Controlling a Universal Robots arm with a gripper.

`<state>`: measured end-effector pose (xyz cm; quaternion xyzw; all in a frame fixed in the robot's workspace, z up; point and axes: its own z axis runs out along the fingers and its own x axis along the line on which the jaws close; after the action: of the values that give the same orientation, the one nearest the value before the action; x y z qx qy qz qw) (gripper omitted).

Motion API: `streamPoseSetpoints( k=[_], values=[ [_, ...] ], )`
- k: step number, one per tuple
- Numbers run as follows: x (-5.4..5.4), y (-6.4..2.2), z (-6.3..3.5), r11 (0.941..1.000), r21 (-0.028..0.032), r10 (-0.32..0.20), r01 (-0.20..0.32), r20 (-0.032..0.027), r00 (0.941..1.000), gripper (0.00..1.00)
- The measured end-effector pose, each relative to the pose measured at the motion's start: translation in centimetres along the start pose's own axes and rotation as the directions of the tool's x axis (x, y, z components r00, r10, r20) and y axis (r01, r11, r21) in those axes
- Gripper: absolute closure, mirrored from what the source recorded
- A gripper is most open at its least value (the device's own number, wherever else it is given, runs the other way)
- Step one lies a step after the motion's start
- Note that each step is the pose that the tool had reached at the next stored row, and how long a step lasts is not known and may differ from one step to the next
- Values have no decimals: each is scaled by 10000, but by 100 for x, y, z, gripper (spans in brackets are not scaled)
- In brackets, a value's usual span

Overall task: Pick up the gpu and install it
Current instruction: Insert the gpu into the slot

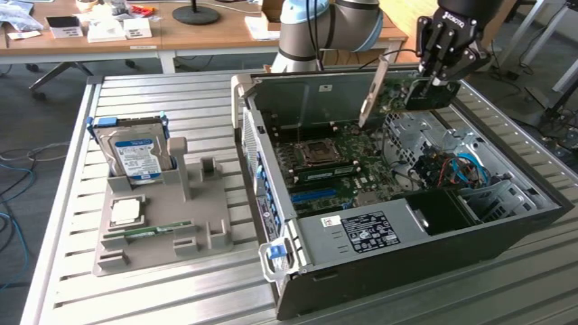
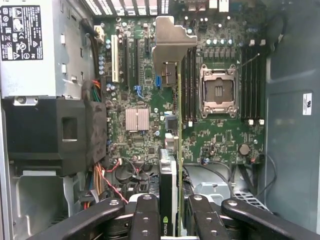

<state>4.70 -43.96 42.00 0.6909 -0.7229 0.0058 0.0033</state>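
The gpu (image 1: 423,98) hangs edge-down over the open computer case (image 1: 505,223), above the green motherboard (image 1: 348,169). My gripper (image 1: 440,80) is shut on its dark end, and its silver bracket (image 1: 372,91) points toward the case's rear wall. In the wrist view the gpu (image 2: 170,170) appears edge-on as a thin card between my black fingers (image 2: 147,217), with my gripper (image 2: 172,222) shut around it. The bracket (image 2: 172,45) is at the card's far end. Beneath it lie the expansion slots (image 2: 132,60) and the CPU socket (image 2: 218,92); the card is clear of the board.
A grey parts holder (image 1: 162,230) on the slatted metal table holds a silver hard drive (image 1: 135,152), a CPU chip (image 1: 126,211) and a memory stick (image 1: 145,232). Inside the case are the power supply (image 1: 361,230), a black shroud (image 2: 55,132) and loose cables (image 1: 461,169).
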Motion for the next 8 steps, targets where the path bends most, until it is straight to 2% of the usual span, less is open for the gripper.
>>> streamPoseSetpoints(
  k=[1,4,8],
  values=[
    [1,15,1,10000,67,-1,1,4,10000,73],
    [2,49,2,9999,153,-2,2,8,10000,73],
    [4,90,4,9999,172,-2,2,10,10000,73]
  ],
)
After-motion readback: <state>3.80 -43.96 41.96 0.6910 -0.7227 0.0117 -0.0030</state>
